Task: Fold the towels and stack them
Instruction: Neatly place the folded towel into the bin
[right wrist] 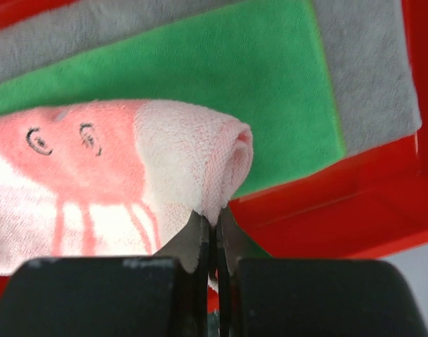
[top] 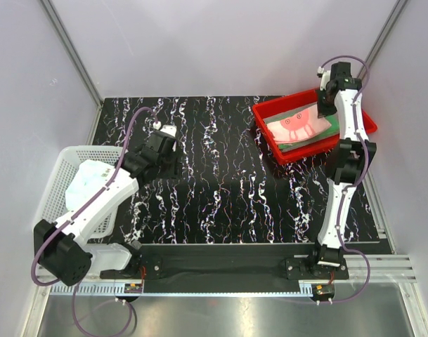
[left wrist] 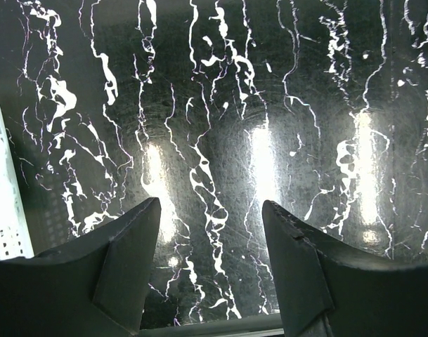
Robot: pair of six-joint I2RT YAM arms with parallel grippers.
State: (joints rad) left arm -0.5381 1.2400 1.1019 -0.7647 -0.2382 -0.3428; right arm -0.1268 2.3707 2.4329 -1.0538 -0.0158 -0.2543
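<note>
Pinching the folded edge of the pink towel [right wrist: 122,175] in my right pincer [right wrist: 214,235], jaws shut on the cloth. It lies atop the green towel [right wrist: 221,84] and grey towel [right wrist: 372,77] in the red tray [top: 287,153], long axis along the tray's length, at the far right. My left pincer [left wrist: 210,263] hangs spread wide, gripping nothing, over the black marbled surface [top: 221,189]. Pale towel [top: 91,184] sits in the white basket [top: 55,186], near left. Plain grey walls [top: 221,42] enclose the space.

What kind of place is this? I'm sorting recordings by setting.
Probably a lab test cell, not a home: plain pale walls enclose a black marbled table, two robot arms are bolted to a rail at its near edge, and folded towels sit in a red tray.
</note>
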